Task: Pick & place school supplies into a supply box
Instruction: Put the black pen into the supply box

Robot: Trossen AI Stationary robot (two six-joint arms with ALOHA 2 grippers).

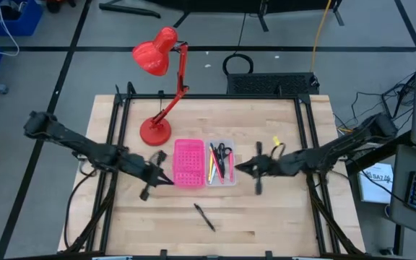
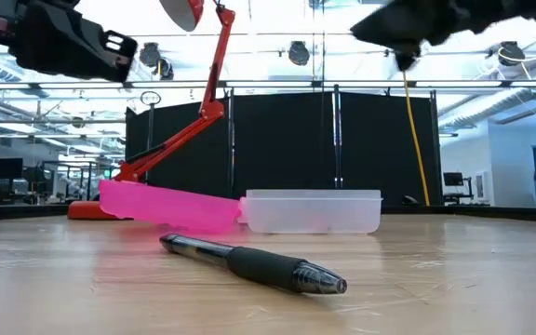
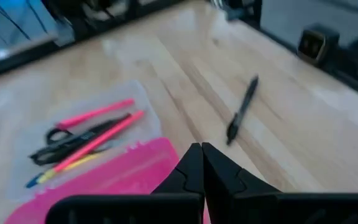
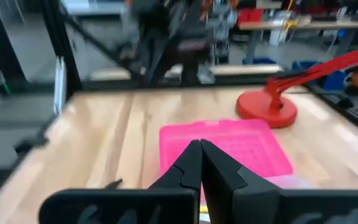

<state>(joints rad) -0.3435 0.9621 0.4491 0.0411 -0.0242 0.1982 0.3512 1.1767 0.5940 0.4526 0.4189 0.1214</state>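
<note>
The left gripper (image 1: 166, 179) is hanging above the pale wooden table (image 1: 280, 217), just beside the left edge of the bright pink plastic tray full of little holes (image 1: 187, 162). Its two dark fingers are pressed together and are holding nothing.

The tall red metal desk lamp (image 1: 157, 94) is standing behind the pink tray, with its round base on the wood.

The small clear plastic supply box (image 1: 221, 162) is sitting right against the pink tray's right side. Thin pink and yellow pens (image 1: 212, 167) and the little black-handled scissors (image 1: 223, 152) are lying inside it.

The black pen with a rubbery grip (image 1: 205, 217) is lying alone on the table, near the front.

The right gripper (image 1: 240, 168) is hanging just beside the box's right side. Its fingers are together too, with nothing in them.
</note>
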